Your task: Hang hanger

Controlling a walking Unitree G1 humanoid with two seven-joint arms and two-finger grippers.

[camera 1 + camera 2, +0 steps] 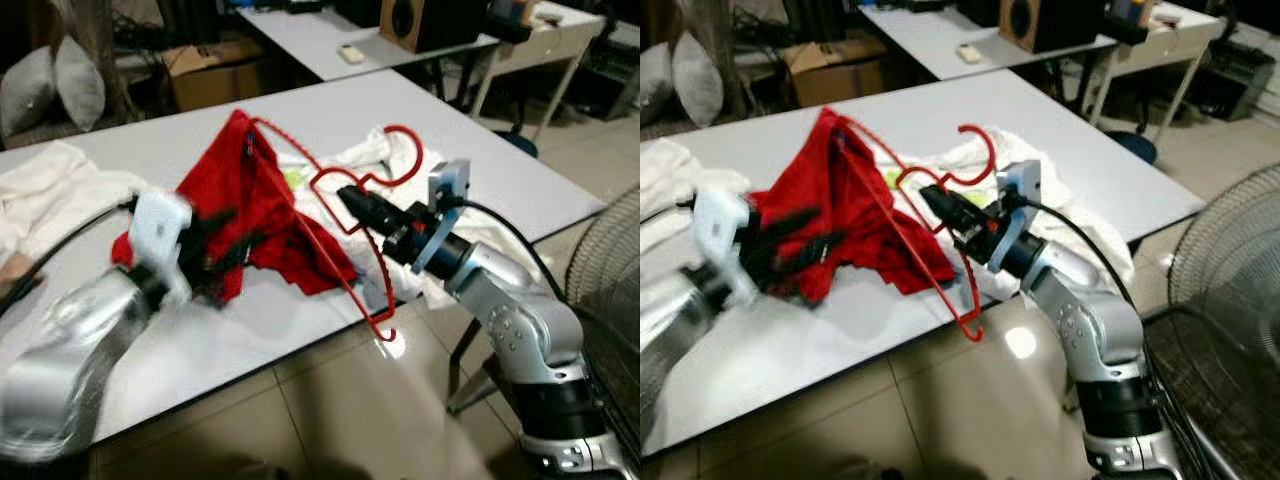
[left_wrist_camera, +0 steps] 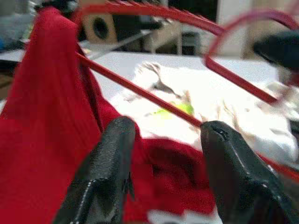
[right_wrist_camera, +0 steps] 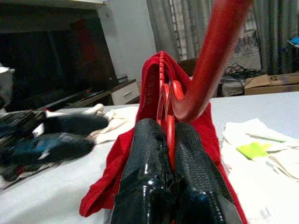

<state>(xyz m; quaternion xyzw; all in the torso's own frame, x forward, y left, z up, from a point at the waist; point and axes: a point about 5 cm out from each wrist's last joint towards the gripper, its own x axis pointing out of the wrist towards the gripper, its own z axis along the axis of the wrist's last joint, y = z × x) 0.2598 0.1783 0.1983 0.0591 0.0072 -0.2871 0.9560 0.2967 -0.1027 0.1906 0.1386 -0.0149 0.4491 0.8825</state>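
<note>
Soft, even indoor light falls on the pale surface (image 1: 450, 150), which looks bright but not blown out. A small glare spot shines on the tiled floor (image 1: 1020, 342). The left arm (image 1: 70, 340) is smeared by motion blur. In the left wrist view the red hanger (image 2: 154, 95) is soft and blurred; the background is mostly bright.

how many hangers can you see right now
1. The red hanger is held above the table by the right gripper, its far end inside the red garment. Others might be hidden under the cloth.
</note>
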